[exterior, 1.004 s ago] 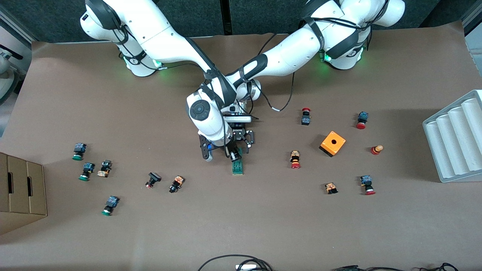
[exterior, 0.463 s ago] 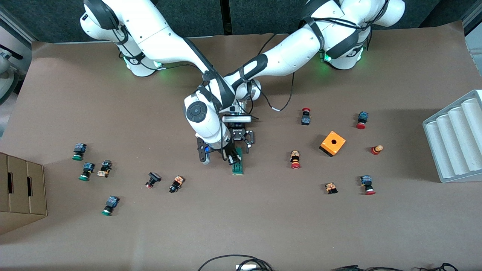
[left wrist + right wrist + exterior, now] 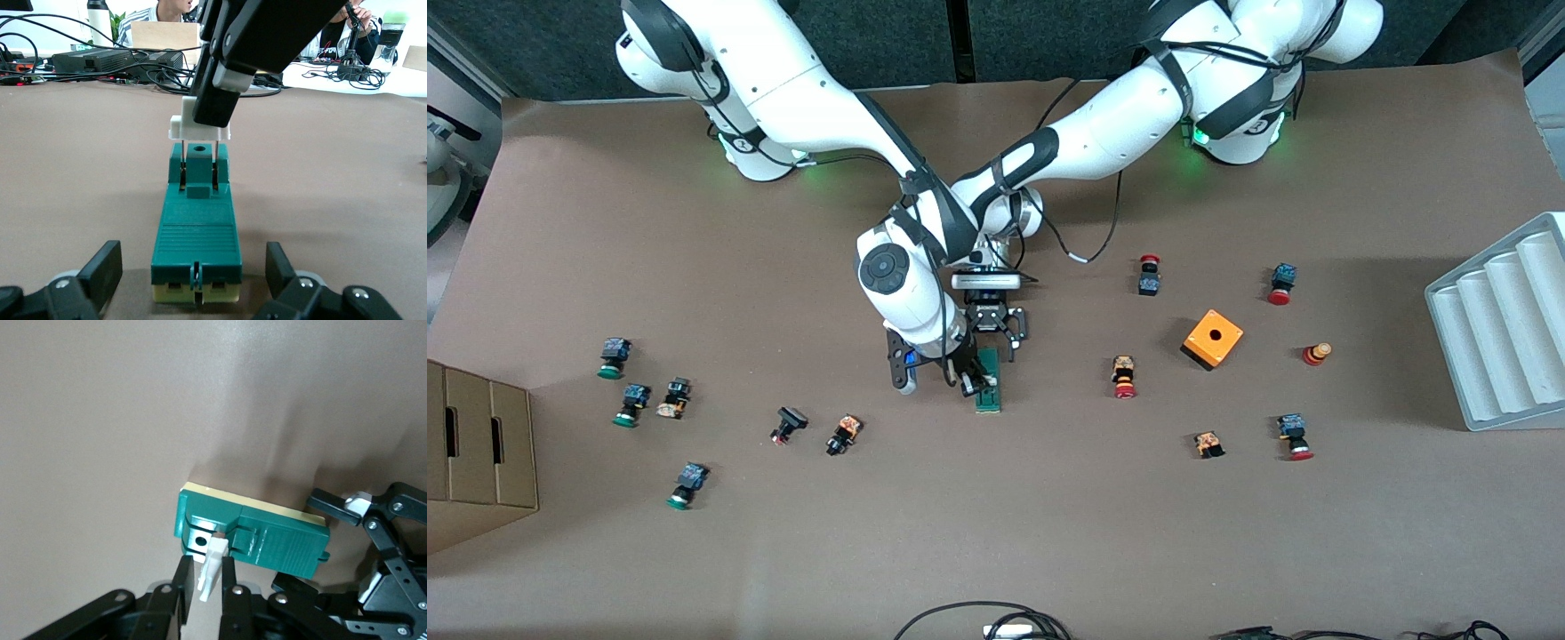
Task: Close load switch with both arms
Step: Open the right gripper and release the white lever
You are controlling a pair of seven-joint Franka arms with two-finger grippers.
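- Your right hand (image 3: 971, 380) has slid toward the right arm's end, pinching the white lever (image 3: 199, 127).
- Your left hand (image 3: 193, 283) sits spread around the load switch (image 3: 988, 382), mid-bench.

12 push buttons (image 3: 1125, 377), 1 load switch (image 3: 988, 384)
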